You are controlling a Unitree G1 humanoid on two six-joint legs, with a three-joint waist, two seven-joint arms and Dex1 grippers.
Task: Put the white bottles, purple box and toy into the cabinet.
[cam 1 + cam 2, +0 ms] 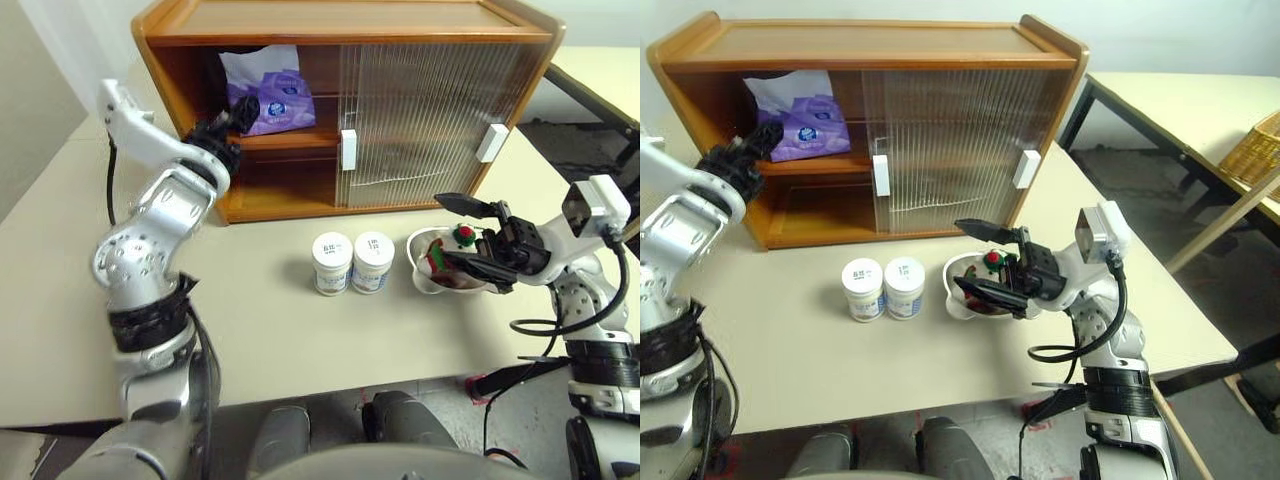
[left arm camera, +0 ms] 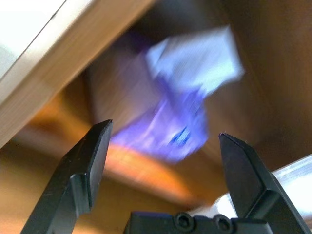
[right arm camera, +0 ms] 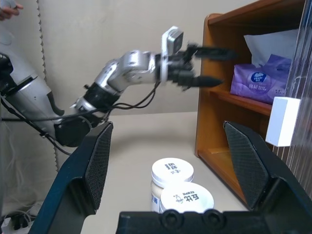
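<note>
The purple box lies on the upper shelf of the cabinet, in its open left half, white tissue sticking up. My left gripper hangs open just in front of that shelf, apart from the box. Two white bottles stand side by side on the table before the cabinet. The toy sits in a white bowl to their right. My right gripper is open at the bowl, one finger above it and one across it, holding nothing.
The ribbed sliding doors cover the cabinet's right half; the lower left shelf is open. The beige table ends close behind the right arm. A second table and a wicker basket stand to the right. A person's hand shows far off.
</note>
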